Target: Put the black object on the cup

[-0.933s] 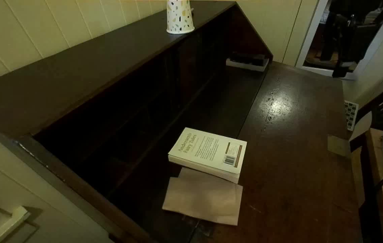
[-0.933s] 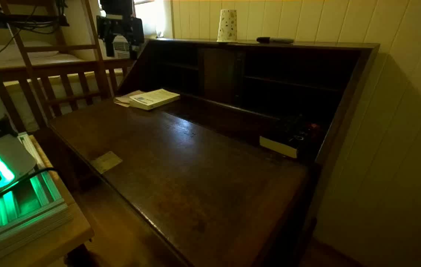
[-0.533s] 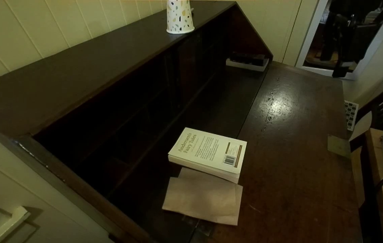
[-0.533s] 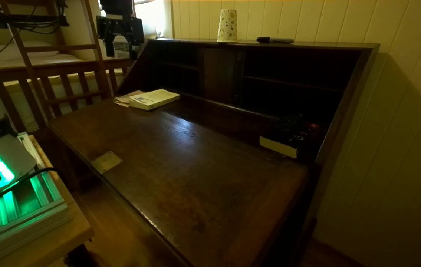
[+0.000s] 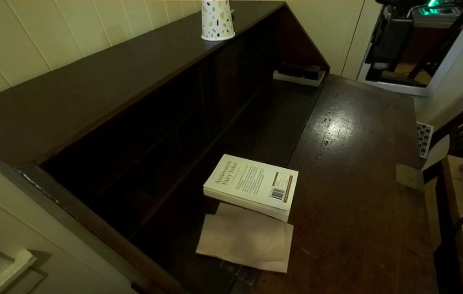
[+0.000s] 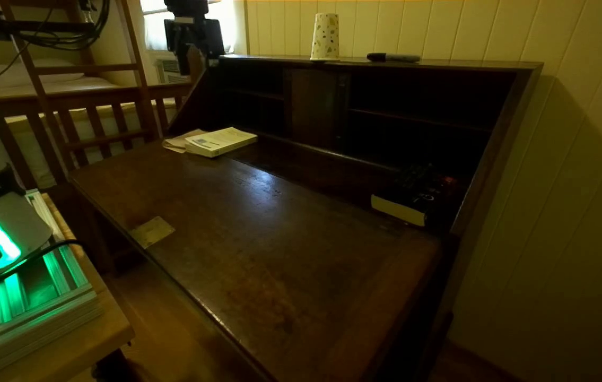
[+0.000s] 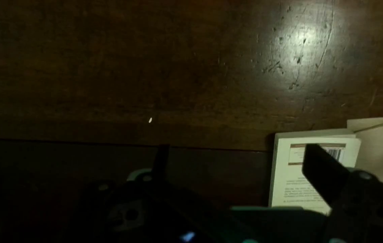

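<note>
Though distant, object (image 6: pixel 416 197) below end effector (image 6: pixel 198 64)

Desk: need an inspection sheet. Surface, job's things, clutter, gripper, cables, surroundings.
Surface: dark wooden desk, with glare and scuff marks.
Cup: stands mouth down on the top ledge.
Black object: lies flat at one end of the desk, pale edge showing, probably a book; not on the cup.
Clutter: white-covered book with brown paper alongside; dark pen-shaped item on the same ledge as the cup.
Gripper: open, nothing seen in its grip.
Cables: cable bundle hangs at upper left of an exterior view; black cable by the robot's base.
Surroundings: panelled wall behind the desk; wooden ladder and bed beyond one end.
</note>
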You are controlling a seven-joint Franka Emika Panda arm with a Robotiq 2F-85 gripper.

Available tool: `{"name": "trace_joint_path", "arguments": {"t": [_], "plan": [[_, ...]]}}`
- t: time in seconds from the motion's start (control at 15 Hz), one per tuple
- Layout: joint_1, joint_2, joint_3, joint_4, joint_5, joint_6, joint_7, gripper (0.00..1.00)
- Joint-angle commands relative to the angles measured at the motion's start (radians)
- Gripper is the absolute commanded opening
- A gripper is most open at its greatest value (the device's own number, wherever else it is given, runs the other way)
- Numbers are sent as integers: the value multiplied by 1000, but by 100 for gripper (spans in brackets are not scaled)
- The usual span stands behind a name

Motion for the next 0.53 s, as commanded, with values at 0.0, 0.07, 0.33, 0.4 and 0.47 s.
{"name": "trace_joint_path", "arguments": {"t": [0.0, 0.07, 0.33, 0.4, 0.47], "plan": [[-13, 117, 6, 103, 50, 46, 56, 100], [-14, 156, 5, 144, 58, 37, 68, 100], [-36, 273, 9, 281, 73, 68, 148, 100], [-44, 300, 7, 314, 73, 78, 166, 100], [-52, 325, 7, 349, 71, 79, 184, 100]]}}
